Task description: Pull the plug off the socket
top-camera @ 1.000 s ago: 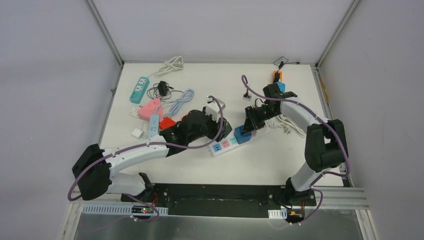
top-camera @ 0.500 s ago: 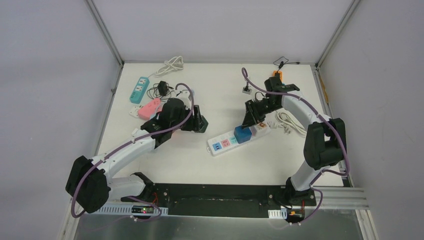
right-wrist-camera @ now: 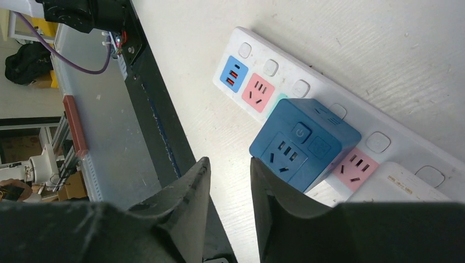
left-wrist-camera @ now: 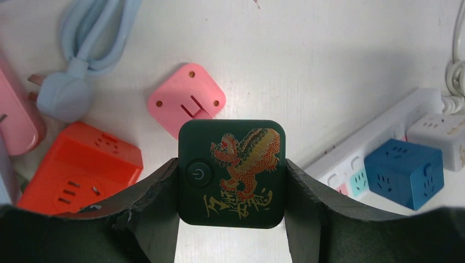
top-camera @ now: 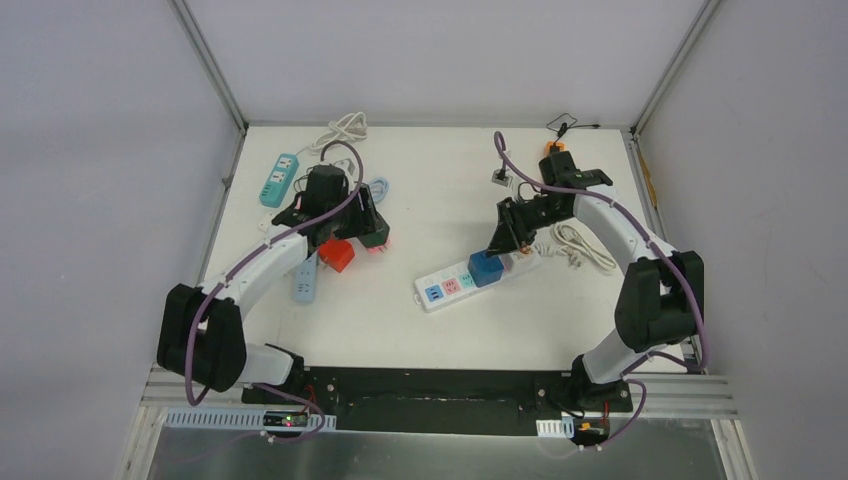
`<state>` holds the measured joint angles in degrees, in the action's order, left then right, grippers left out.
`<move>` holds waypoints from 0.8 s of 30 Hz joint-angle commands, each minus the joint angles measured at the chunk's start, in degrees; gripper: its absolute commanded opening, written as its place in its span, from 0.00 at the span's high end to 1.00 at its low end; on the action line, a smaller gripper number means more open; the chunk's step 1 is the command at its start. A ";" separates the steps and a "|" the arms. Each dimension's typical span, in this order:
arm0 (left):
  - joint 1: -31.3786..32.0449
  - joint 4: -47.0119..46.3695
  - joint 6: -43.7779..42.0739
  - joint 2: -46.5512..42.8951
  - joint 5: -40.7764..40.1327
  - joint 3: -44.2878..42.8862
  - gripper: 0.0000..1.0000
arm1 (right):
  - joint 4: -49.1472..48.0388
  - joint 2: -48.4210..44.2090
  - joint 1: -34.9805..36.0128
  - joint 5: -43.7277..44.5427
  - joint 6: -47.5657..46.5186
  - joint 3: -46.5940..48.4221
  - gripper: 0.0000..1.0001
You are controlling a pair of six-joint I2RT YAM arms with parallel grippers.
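The long white power strip (top-camera: 440,290) lies mid tabletop (top-camera: 440,335) with a blue plug (top-camera: 487,268) in it. The left end effector (left-wrist-camera: 231,164) squeezes the dark green plug (left-wrist-camera: 241,159), away from the strip toward 10 o'clock. The right end effector (right-wrist-camera: 227,170) hangs over the blue plug, fingers a little apart, holding nothing.

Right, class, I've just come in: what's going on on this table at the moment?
The left gripper holds a dark green cube adapter with a dragon print, clamped between its jaws, near an orange adapter and a pink adapter. The right gripper hovers empty, jaws slightly apart, beside the blue cube plug, which sits on the white power strip, not yet pulled off.
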<state>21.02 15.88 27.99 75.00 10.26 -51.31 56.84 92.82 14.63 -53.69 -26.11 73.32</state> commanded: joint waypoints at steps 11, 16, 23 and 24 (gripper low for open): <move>-8.28 4.25 -1.81 16.44 5.72 -14.19 1.00 | -2.13 -4.78 -2.68 -3.41 -1.16 -2.77 0.62; -9.33 4.26 -2.25 19.77 6.23 -16.52 0.97 | -3.21 -5.27 -3.23 -3.70 -0.44 -3.77 0.61; -10.50 5.03 -2.85 22.69 6.11 -18.07 0.91 | -3.67 -5.25 -3.32 -3.98 -0.26 -4.28 0.60; -10.59 5.15 -2.85 22.91 5.86 -18.18 0.89 | -3.70 -5.27 -3.45 -4.04 -0.26 -4.36 0.60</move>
<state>11.46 21.43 26.35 97.41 15.81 -66.96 55.07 90.04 11.62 -55.57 -26.00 69.38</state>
